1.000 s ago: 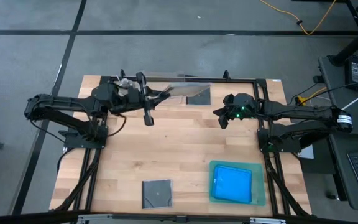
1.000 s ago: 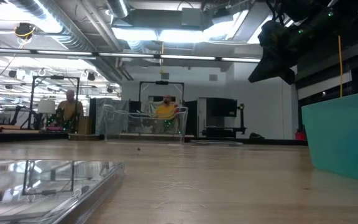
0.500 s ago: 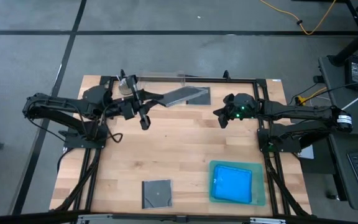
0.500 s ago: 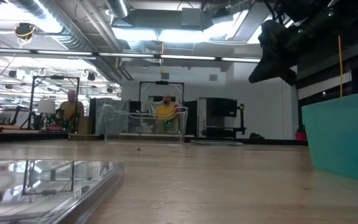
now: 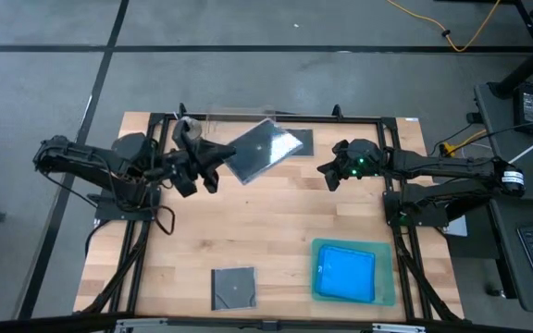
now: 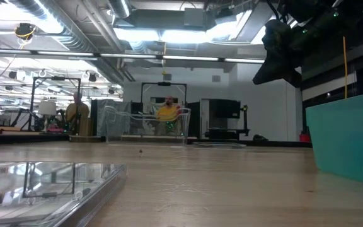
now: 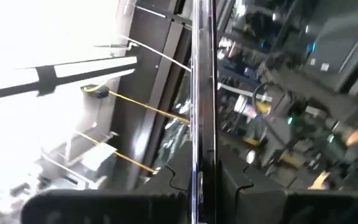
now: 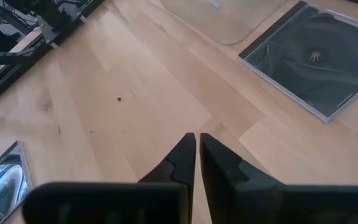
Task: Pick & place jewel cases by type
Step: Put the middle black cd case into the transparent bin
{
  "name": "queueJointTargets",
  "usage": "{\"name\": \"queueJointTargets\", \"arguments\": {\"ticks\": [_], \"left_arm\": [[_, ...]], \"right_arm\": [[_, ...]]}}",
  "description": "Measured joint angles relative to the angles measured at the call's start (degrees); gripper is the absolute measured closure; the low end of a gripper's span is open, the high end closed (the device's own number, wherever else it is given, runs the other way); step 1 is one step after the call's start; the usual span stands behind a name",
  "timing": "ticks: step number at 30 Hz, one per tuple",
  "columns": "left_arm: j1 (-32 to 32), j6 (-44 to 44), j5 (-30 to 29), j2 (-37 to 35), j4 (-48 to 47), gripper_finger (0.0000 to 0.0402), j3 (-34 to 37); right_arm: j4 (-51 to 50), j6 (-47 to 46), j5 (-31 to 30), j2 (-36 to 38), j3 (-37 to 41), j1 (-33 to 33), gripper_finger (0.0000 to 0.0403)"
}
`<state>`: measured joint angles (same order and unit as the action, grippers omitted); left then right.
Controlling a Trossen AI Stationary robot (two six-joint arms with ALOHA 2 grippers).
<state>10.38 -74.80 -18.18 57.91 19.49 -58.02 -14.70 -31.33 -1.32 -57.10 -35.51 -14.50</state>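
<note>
While the left gripper's (image 5: pixel 213 168) jaws clamp a grey case (image 5: pixel 260 148) edge-on, right gripper (image 8: pixel 196 144) hangs nearly closed, empty.

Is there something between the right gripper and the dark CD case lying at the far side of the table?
Nothing visible. Only bare wood lies between the right gripper and the dark CD case in its wrist view.
</note>
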Motion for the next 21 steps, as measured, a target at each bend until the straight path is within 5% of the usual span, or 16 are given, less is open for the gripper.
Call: {"name": "queueJointTargets", "arguments": {"ticks": [21], "left_arm": [[6.8,-29.8,-5.5,0.0,-0.6,0.0382,0.0]], "right_arm": [[-1.6,-6.2,0.0,0.0,0.0,0.0,0.0380]]}}
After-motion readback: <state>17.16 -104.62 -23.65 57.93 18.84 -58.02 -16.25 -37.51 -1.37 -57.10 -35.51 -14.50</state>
